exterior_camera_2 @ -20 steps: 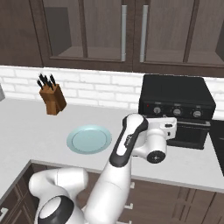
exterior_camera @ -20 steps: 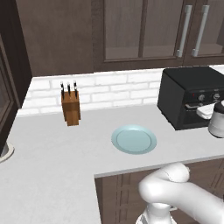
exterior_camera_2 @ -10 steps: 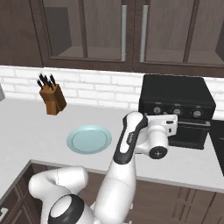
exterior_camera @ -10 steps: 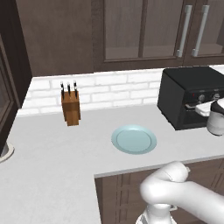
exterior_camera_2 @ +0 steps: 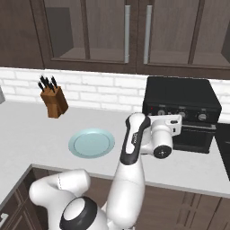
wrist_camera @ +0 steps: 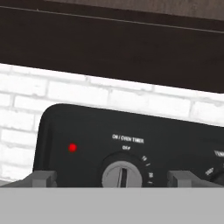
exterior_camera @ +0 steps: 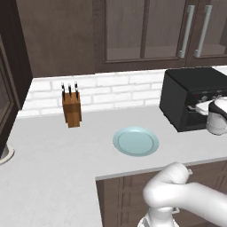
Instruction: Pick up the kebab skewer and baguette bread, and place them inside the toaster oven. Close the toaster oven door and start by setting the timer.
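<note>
Toaster oven (exterior_camera_2: 182, 101), boxy matte black, faces the spread-open end effector (wrist_camera: 112, 178) straddling its round ridged timer knob (wrist_camera: 122, 173)

The oven (exterior_camera_2: 182, 96) is matte black, with a red light (wrist_camera: 72, 148), a grey knob (wrist_camera: 122, 174) and white lettering. The plate (exterior_camera: 135, 141) is pale blue. The knife block (exterior_camera: 71, 111) is brown wood with dark handles. The counter (exterior_camera: 57, 159) is light grey; the backsplash (exterior_camera: 115, 91) is white brick; the cabinets (exterior_camera_2: 108, 31) are dark brown.

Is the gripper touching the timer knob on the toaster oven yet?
Apart: in the hand view the fingertips flank the timer knob with clear gaps either side.
</note>
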Controlling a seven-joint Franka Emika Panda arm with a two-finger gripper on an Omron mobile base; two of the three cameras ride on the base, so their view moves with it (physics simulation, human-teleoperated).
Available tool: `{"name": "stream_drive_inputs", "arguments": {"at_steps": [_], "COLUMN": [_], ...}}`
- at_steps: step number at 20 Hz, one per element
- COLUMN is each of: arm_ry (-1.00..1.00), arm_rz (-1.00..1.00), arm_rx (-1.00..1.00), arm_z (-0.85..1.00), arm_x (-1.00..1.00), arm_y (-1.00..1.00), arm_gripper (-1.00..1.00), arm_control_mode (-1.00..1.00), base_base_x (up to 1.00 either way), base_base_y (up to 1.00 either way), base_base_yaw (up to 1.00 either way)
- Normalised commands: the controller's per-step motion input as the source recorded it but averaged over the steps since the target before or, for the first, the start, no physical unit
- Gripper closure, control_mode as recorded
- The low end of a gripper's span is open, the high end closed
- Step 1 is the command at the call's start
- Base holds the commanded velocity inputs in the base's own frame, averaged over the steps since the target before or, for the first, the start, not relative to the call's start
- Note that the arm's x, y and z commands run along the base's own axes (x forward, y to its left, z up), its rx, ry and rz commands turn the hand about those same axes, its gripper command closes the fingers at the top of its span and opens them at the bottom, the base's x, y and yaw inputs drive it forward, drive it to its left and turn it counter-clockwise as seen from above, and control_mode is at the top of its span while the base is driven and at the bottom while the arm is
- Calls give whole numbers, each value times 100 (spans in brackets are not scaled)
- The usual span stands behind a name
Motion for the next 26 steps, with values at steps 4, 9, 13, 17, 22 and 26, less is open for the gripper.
{"name": "stream_drive_inputs", "arguments": {"at_steps": [4,9,13,17,22,26], "arm_ry": [0,0,0,0,0,0], "arm_rz": [0,0,0,0,0,0], "arm_rx": [0,0,0,0,0,0], "arm_z": [0,0,0,0,0,0], "arm_x": [19,4,11,17,6,1], "arm_y": [-3,-9,-6,-1,-5,-6], "arm_gripper": [-100,-100,-100,-100,-100,-100], "arm_control_mode": [-100,-100,-100,-100,-100,-100], "base_base_x": [0,0,0,0,0,0], "base_base_y": [0,0,0,0,0,0], "base_base_yaw": [0,0,0,0,0,0]}}
